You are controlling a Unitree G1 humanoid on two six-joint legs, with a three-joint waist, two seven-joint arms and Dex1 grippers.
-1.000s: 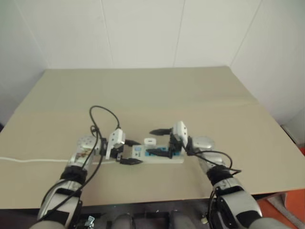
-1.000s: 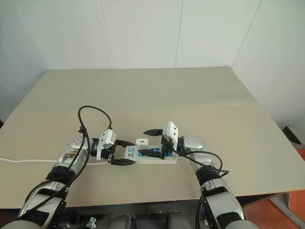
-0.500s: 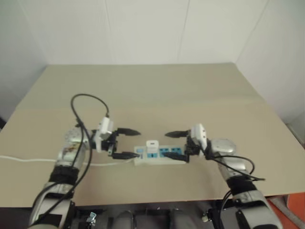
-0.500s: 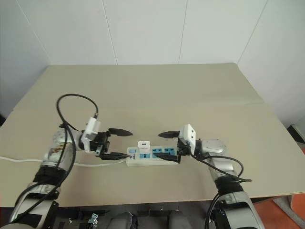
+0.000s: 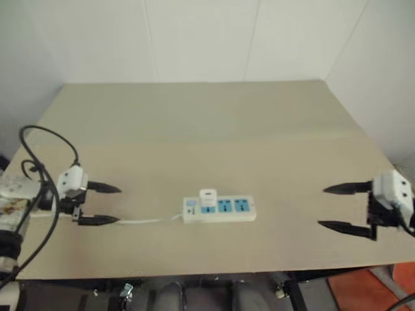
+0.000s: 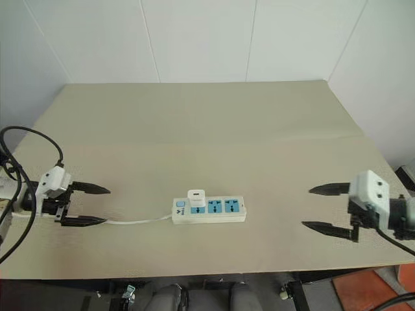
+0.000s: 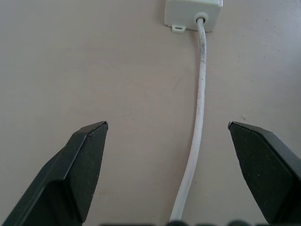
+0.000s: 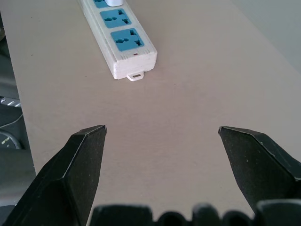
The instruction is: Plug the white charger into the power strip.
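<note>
Right eye view: power strip (image 6: pixel 209 210) lower centre on table (image 6: pixel 214 129); white charger (image 6: pixel 196 198) seated upright in its leftmost blue socket. Left gripper (image 6: pixel 83 205) at left edge, right gripper (image 6: pixel 321 208) at right edge, both wide open, empty, well apart from strip

Left wrist view: thin cable (image 7: pixel 197 127) runs between fingers; soft, limp

Right wrist view: strip end (image 8: pixel 122 37) at top; likely light, rigid, smooth plastic. Charger best pinched on opposite flat sides
</note>
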